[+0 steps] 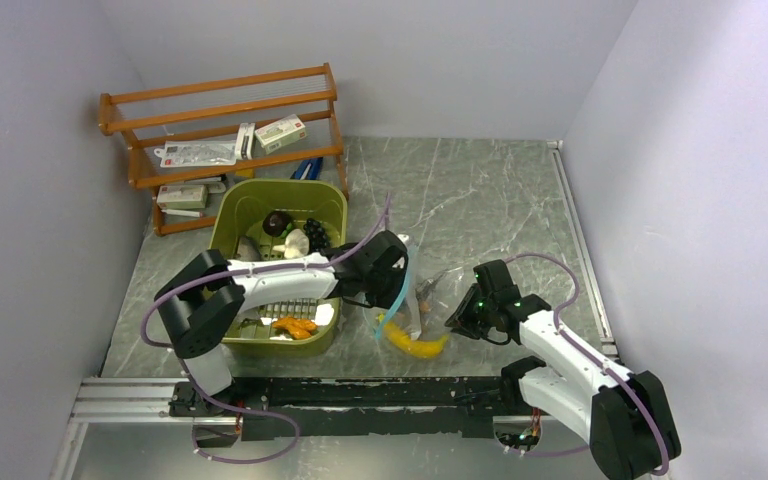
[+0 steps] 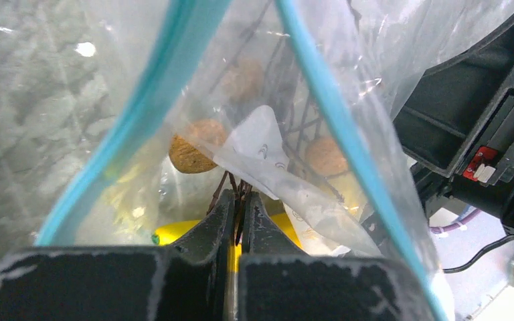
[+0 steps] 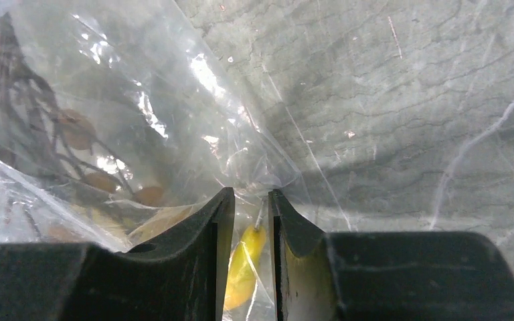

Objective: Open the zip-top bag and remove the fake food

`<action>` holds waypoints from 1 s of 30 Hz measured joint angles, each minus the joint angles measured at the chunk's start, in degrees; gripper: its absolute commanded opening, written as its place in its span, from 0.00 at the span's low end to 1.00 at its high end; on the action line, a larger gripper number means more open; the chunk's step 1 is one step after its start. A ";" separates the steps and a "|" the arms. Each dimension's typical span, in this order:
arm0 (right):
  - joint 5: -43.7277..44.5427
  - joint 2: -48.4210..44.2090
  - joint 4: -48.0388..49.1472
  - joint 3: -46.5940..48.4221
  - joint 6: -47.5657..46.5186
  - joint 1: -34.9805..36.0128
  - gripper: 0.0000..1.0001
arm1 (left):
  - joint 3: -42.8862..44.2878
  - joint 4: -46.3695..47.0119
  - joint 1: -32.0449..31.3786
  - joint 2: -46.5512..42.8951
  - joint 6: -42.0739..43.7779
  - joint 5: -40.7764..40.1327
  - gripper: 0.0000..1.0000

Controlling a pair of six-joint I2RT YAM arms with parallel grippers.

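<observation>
Right now the bag [image 1: 435, 290] is lying on the table [image 1: 500, 200] between the two arms, just right of the green bin [image 1: 332, 200], with its mouth gaping open. The left gripper [image 2: 239, 200] is reaching in through that mouth, the teal zip strip [image 2: 140, 127] spreading to either side of it. Its jaws are pressing together with no gap, pinching thin brown stalks [image 2: 224, 182] that are running up toward brown round pieces [image 2: 193, 148] inside the bag.

The right gripper [image 3: 249, 207] is at the opposite end of the bag. Its jaws are standing a sliver apart, with crinkled clear plastic loose at the tips.

A banana [image 1: 415, 344] is lying at the bag's near edge, showing yellow through the plastic in both wrist views – whether it is sitting inside the bag or under it, I cannot tell.

In the bin, other toy foods are resting loose – dark grapes [image 1: 317, 232], a white mushroom [image 1: 297, 243], a brown piece [image 1: 278, 221] at the far end and orange bits [image 1: 295, 325] at the near end.
</observation>
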 measured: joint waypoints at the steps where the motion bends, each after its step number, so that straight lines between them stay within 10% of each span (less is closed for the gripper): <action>1: 0.22 0.00 -0.07 0.02 0.13 0.00 0.26 | 0.72 -1.53 0.00 -0.35 0.74 -0.85 0.07; 30: 4.04 -2.36 -4.46 1.36 -0.26 -0.02 0.27 | 11.37 -24.39 0.00 -2.51 13.62 -10.54 0.07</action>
